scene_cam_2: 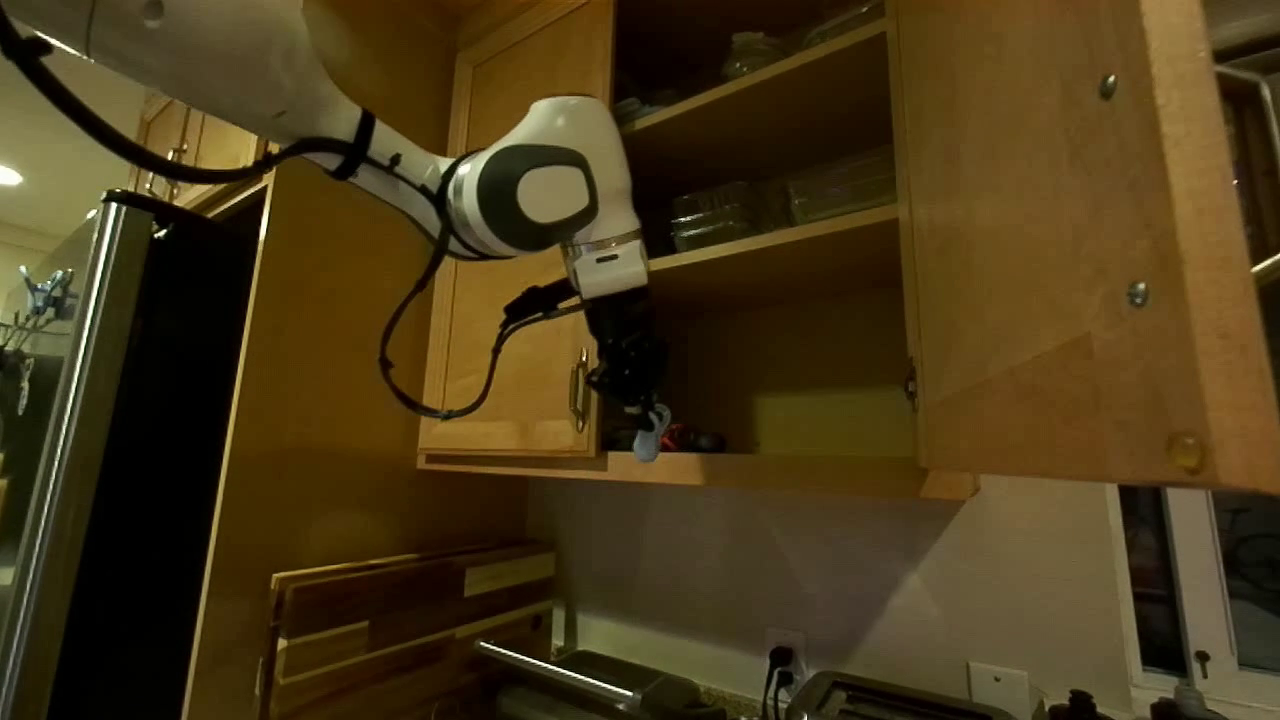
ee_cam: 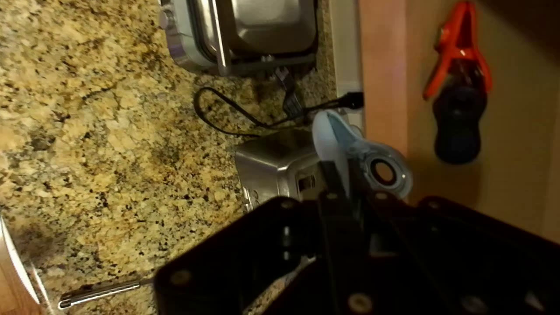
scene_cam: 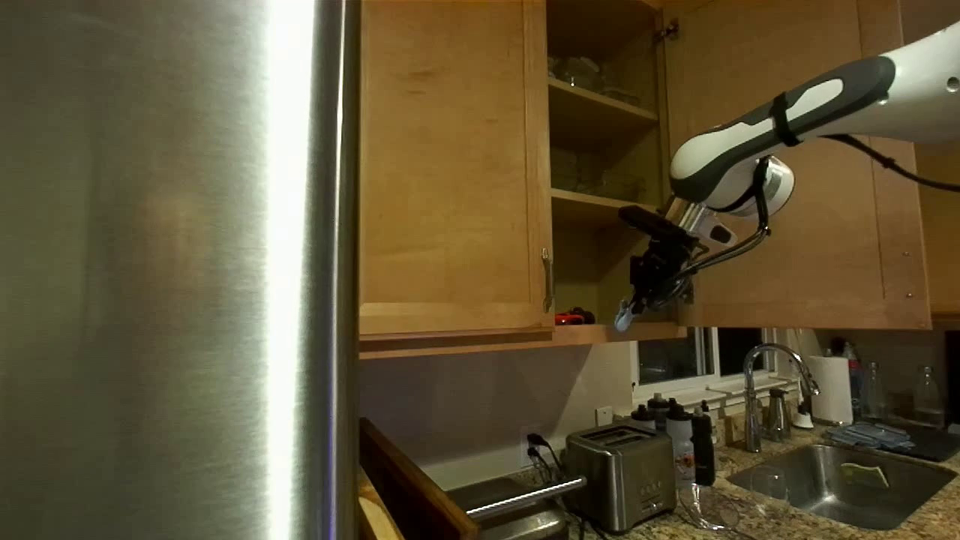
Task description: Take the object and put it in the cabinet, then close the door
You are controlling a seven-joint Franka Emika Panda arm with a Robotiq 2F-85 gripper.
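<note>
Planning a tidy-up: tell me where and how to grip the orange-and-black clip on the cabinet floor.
Once the jaws release the light-blue piece, probably take the clip across its black end, slanting down through the cabinet's open front: that end looks solid, the orange arms spread, and the clip lies lengthwise along the front edge.

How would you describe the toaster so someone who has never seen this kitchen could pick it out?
Start at the wooden cabinet with one door open, then drop to the speckled counter below. There, between the sink and an appliance with a long bar handle, stands the toaster. Unlike that appliance and the round bottles nearby, it is a metal box with slots on top.
</note>
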